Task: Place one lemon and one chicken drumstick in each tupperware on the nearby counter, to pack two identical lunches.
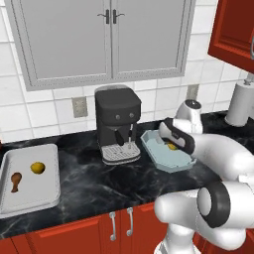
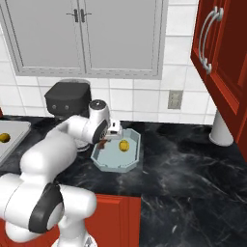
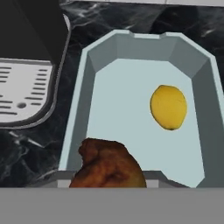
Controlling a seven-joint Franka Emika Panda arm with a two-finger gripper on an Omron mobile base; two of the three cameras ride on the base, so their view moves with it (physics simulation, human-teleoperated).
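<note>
Drumstick [image 3: 108, 168] gripped in claw [image 2: 110, 135], arm bent over blue tupperware [image 2: 136, 154] w/ lemon [image 3: 169, 107].

White tiled wall [image 1: 44, 111], grey wall cabinets [image 1: 64, 39], red-brown cupboards [image 2: 224, 58]

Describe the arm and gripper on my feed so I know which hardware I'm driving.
A glossy white arm of thick rounded segments, with dark grey to black bands at the joints and a round grey cap at the wrist. The gripper is a small white block with dark markings. No cables or labels are visible.
</note>
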